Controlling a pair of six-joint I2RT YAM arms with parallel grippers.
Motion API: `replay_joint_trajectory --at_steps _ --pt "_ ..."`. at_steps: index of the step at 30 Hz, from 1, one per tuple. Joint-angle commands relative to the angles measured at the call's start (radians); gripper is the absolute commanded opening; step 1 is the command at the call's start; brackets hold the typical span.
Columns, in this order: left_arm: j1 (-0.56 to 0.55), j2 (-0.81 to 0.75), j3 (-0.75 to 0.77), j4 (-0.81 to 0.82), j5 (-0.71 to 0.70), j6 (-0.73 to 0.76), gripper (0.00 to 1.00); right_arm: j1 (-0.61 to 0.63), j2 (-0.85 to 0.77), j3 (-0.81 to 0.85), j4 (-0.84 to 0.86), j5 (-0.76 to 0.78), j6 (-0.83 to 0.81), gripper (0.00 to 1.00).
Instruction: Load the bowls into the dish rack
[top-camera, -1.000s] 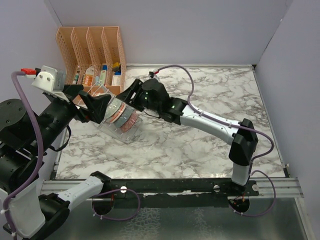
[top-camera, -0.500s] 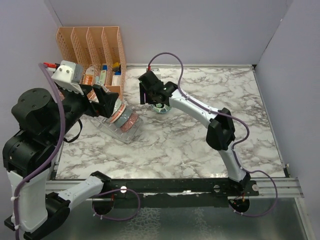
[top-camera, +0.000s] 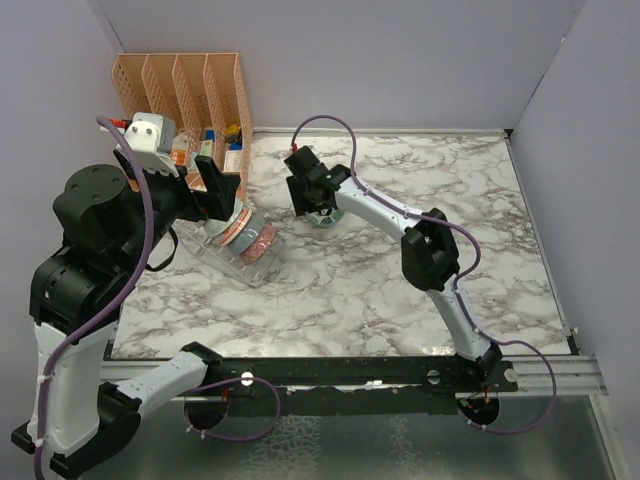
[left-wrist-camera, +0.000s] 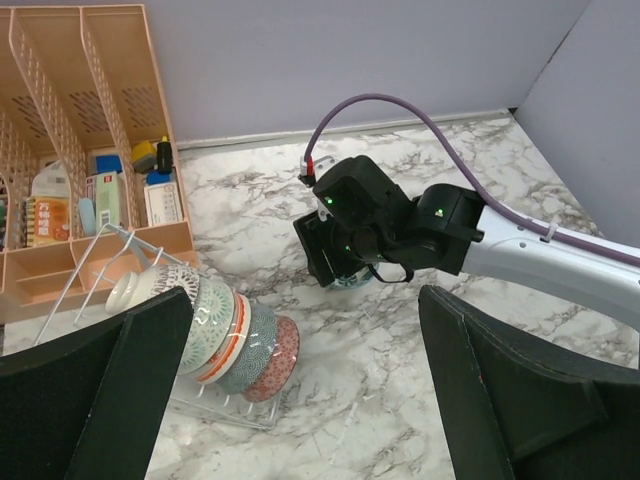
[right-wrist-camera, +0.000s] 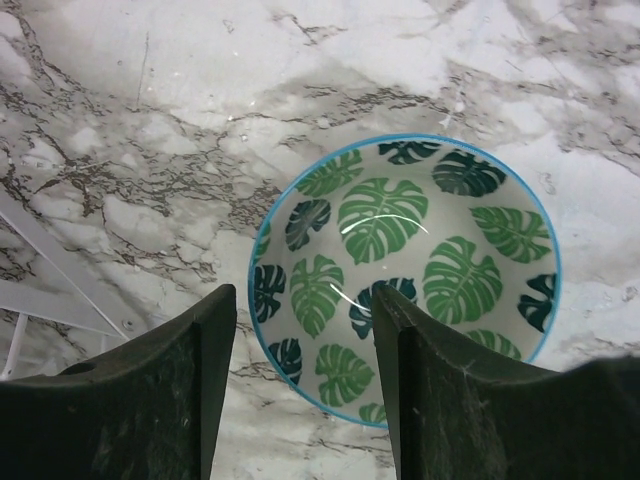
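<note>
A green-white leaf-patterned bowl (right-wrist-camera: 405, 275) sits on the marble; it also shows in the top view (top-camera: 324, 217) and left wrist view (left-wrist-camera: 352, 282). My right gripper (right-wrist-camera: 300, 370) is open just above it, one finger over the inside and the other outside the rim's left edge; it shows in the top view (top-camera: 308, 196). The clear dish rack (top-camera: 240, 268) (left-wrist-camera: 215, 412) holds several bowls on edge (left-wrist-camera: 235, 335). My left gripper (left-wrist-camera: 300, 400) is open wide and empty, raised above the rack (top-camera: 205, 190).
An orange slotted file organizer (top-camera: 185, 95) (left-wrist-camera: 70, 150) with small items stands at the back left, right behind the rack. Purple walls close the back and both sides. The right arm's cable (top-camera: 330, 125) arches over the back of the table.
My right gripper moved right and came down to hover over the leaf bowl. My left arm sank a little and shifted slightly right. The racked bowls stayed put.
</note>
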Motion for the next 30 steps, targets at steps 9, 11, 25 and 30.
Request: replay_joint_trajectory --at_steps 9,11,25,30 --pt "-0.005 -0.018 -0.03 0.039 -0.067 0.002 0.99 0.005 0.074 -0.017 0.05 -0.036 -0.012 0.48" --pt "-0.005 -0.019 -0.026 0.034 -0.068 0.002 0.99 0.005 0.073 -0.023 0.038 0.01 -0.001 0.4" --pt "-0.005 -0.043 0.038 -0.016 -0.059 0.016 0.99 0.005 -0.107 -0.075 0.079 0.091 0.031 0.01" --pt "-0.005 -0.049 0.087 -0.039 -0.046 0.015 0.99 0.004 -0.27 -0.079 0.181 -0.04 0.117 0.01"
